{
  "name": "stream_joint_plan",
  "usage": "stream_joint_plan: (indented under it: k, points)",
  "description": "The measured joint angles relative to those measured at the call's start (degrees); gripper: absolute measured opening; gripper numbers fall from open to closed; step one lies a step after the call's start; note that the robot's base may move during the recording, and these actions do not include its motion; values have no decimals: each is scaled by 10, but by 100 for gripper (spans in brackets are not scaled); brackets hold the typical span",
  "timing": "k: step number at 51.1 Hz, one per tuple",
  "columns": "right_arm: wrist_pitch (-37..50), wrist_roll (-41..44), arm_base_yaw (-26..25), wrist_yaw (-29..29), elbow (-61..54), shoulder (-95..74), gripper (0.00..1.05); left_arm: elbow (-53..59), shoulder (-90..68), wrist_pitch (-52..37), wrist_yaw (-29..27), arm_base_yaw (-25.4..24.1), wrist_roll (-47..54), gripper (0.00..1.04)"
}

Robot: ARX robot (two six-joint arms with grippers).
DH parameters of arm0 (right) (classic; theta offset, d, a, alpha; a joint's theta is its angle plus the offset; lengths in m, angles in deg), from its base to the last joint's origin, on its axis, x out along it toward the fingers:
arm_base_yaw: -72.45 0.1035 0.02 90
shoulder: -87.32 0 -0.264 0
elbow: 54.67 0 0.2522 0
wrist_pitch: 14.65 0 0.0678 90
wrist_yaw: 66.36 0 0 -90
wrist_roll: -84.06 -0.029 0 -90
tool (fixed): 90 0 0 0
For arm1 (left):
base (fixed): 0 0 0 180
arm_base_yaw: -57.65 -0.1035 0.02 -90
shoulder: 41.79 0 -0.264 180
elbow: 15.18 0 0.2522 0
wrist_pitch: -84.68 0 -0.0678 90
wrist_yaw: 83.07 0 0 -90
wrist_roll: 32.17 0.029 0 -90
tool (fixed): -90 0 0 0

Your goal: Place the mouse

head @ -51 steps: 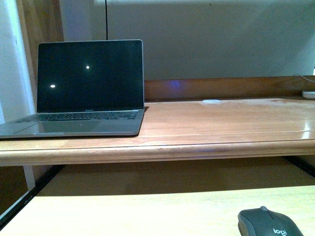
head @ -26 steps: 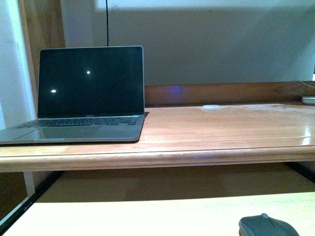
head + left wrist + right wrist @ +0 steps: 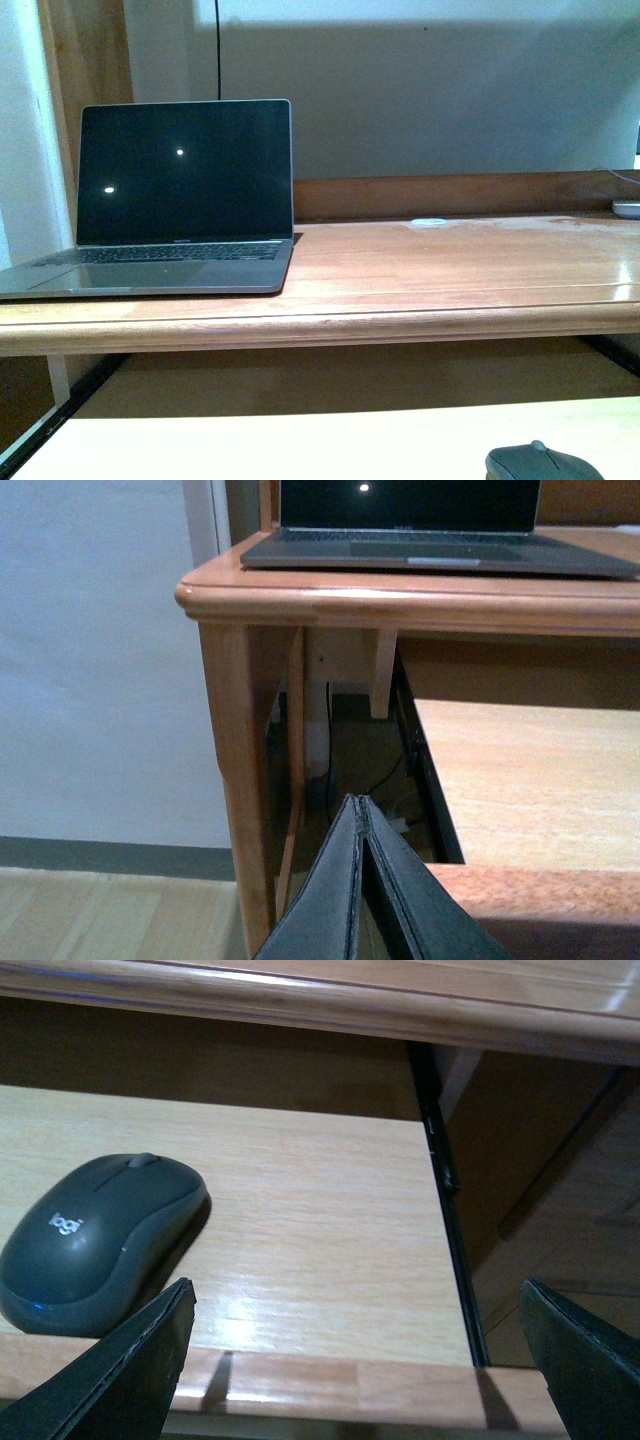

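Up top, the laptop [image 3: 180, 200] sat on the desk [image 3: 450, 270] out at 9 o'clock, screen standing behind the keyboard, base near the desk's front edge. Over at 3 o'clock from it, a small disc [image 3: 430, 221] lay on the desk, right back by the rear board [image 3: 450, 193], well apart from the laptop. Down below and in front of the desk, a pull-out shelf [image 3: 300, 445] stuck out, and there was the mouse [image 3: 545, 463] on it at 5 o'clock, near the shelf's front edge.

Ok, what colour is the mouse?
The mouse is dark grey, matte. It shows best in the right wrist view.
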Motion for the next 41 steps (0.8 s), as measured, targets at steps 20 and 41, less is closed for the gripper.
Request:
stream_joint_plan:
  k: [20, 41]
  points:
    - [-105, -28, 117, 98, 135, -124, 97, 0, 3, 0, 0, 0, 0, 3]
    - [-135, -96, 232, 206, 212, -253, 97, 0, 3, 0, 0, 0, 0, 3]
